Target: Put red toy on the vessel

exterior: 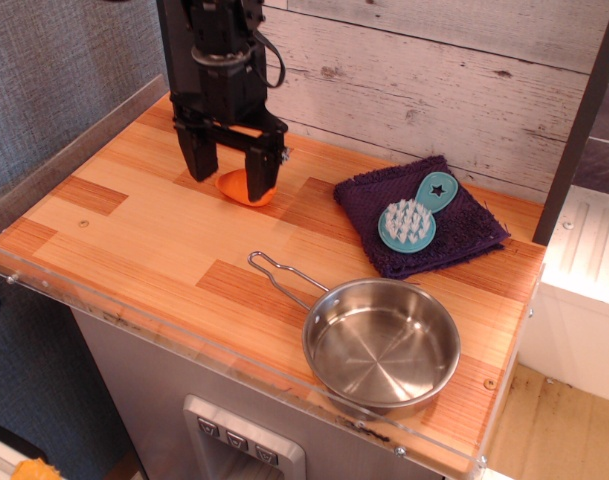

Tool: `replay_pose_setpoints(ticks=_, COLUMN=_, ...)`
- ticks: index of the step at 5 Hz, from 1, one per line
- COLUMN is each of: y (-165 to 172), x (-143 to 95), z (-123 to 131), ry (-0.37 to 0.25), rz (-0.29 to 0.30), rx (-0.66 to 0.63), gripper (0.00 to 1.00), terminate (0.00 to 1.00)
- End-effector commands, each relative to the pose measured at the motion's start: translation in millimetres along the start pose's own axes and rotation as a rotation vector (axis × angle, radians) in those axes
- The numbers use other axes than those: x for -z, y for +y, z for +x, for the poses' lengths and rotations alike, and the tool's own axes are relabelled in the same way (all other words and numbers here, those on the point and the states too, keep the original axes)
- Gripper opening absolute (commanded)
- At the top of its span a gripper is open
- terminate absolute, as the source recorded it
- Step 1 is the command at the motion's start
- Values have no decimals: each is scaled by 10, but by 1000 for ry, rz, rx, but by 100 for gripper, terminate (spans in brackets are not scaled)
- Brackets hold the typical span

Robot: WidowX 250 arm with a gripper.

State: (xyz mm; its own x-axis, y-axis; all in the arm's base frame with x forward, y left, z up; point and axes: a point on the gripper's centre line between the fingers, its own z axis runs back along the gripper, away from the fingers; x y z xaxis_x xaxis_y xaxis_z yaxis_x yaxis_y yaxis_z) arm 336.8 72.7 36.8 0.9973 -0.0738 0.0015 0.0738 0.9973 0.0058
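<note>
The red toy is a small orange-red plastic piece lying on the wooden counter at the back left. My black gripper is lowered over it with its fingers open, one finger on each side of the toy; the right finger covers part of it. The vessel, a shiny round steel saucepan, stands empty at the front right, with its wire-loop handle pointing left toward the middle of the counter.
A dark purple cloth lies at the back right with a teal brush with white bristles on it. A clear plastic rim runs along the counter's front edge. A plank wall stands behind.
</note>
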Motion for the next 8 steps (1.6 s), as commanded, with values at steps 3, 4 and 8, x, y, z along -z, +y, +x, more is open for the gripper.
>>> replay_pose_setpoints(ticks=3, y=11, x=152, z=203, ry=8, rz=3, rx=-3, gripper=100, terminate=0)
replay_pose_setpoints(ticks=4, y=-66, x=137, z=273, ry=-18, rz=-19, rx=-15, gripper=100, terminate=0)
replay_pose_setpoints(ticks=8, y=-255, x=-255, z=429, ry=-129, rz=-50, rx=-95, gripper=100, terminate=0)
